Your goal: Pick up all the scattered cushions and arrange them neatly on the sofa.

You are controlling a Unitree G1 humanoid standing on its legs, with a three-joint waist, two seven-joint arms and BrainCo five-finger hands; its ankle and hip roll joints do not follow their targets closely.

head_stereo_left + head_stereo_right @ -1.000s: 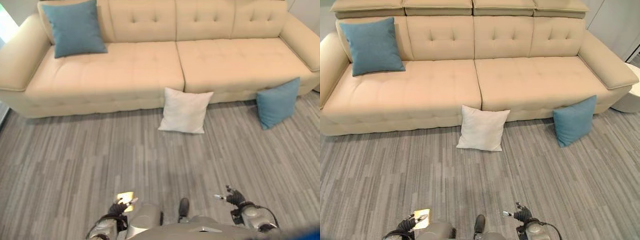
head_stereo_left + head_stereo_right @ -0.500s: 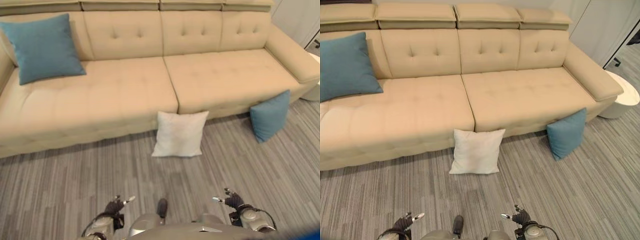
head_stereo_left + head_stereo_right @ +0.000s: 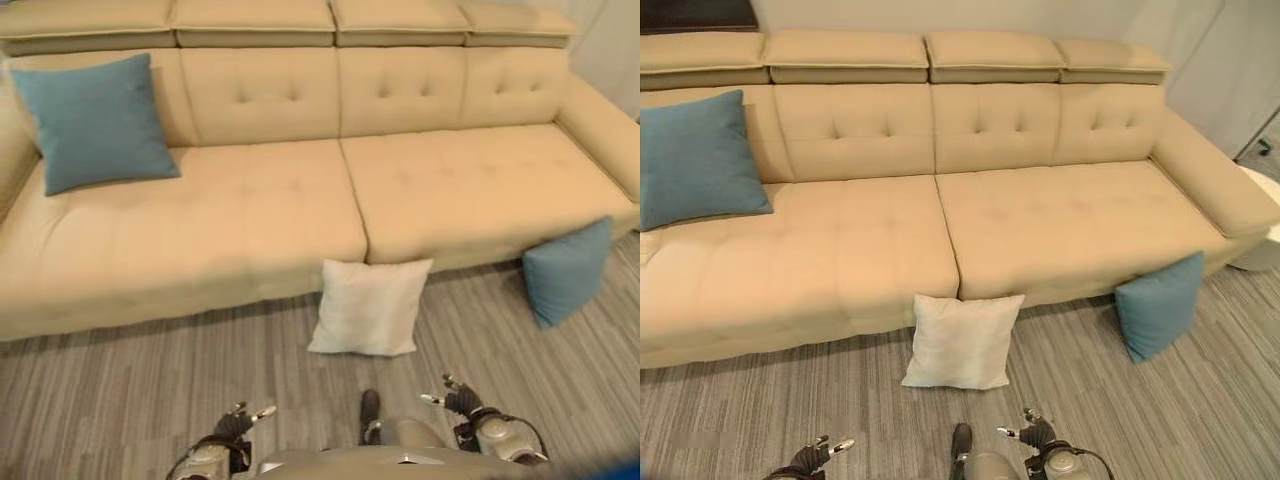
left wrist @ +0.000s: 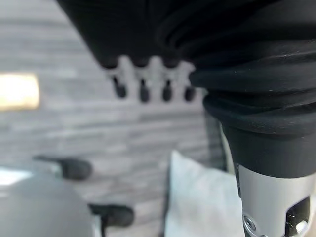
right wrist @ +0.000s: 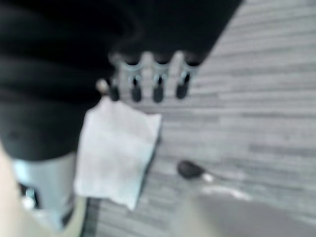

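Three cushions, one sofa. Far left, on the beige sofa (image 3: 1040, 225): teal cushion (image 3: 698, 158), leaning against the backrest. Centre floor: white cushion (image 3: 962, 340), propped against the sofa front. Right floor: second teal cushion (image 3: 1159, 304), likewise propped. Cushions unmoved since earlier; camera shifted closer. Near edge: left hand (image 3: 240, 421) and right hand (image 3: 458, 398), fingers relaxed, spread, empty.

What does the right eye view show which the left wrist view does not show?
Right eye view: the sofa, a blue cushion on its seat, and a blue cushion on the floor leaning against the sofa front. Left wrist view: the left hand from close, fingers straight, holding nothing. Both: the white cushion on the grey floor.
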